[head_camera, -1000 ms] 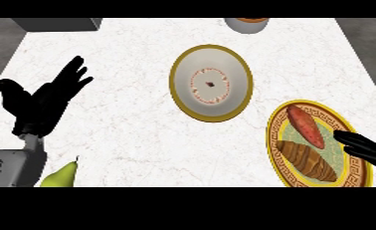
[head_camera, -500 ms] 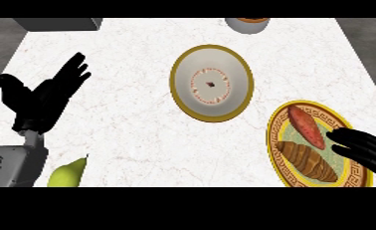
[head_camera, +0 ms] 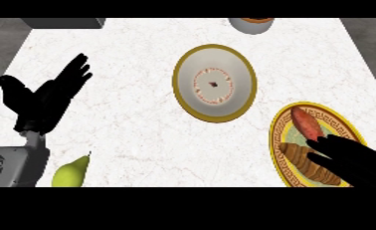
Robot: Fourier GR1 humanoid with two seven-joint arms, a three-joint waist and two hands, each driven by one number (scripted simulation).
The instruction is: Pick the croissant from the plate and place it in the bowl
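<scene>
Counter (head_camera: 132,124) is white marble, both hands over it. Bowl (head_camera: 214,82), gold-rimmed and holding nothing, sits up and to the left of the right hand (head_camera: 345,160), well apart from it. Plate (head_camera: 290,124), yellow with a patterned rim, lies directly under that hand at the lower-right corner. Left hand (head_camera: 46,100) is parked at the left edge, fingers straight and spread, carrying nothing. Right hand hovers over the plate's near-right part, fingers extended toward the croissant (head_camera: 303,160) and overlapping its right end; it looks open with nothing held, though contact is hard to judge from this steep angle. The croissant lies just left of the fingertips, in the plate's lower half. A reddish oblong item (head_camera: 305,123), maybe a sweet potato, lies just above the fingers on the same plate, near the croissant. Green pear (head_camera: 71,172) sits below the left hand; a small container (head_camera: 251,24) shows at the top edge. Risks: fingers closing could catch the red item too, or nudge the croissant along the plate rather than enclosing it, since the approach is at one end only.
</scene>
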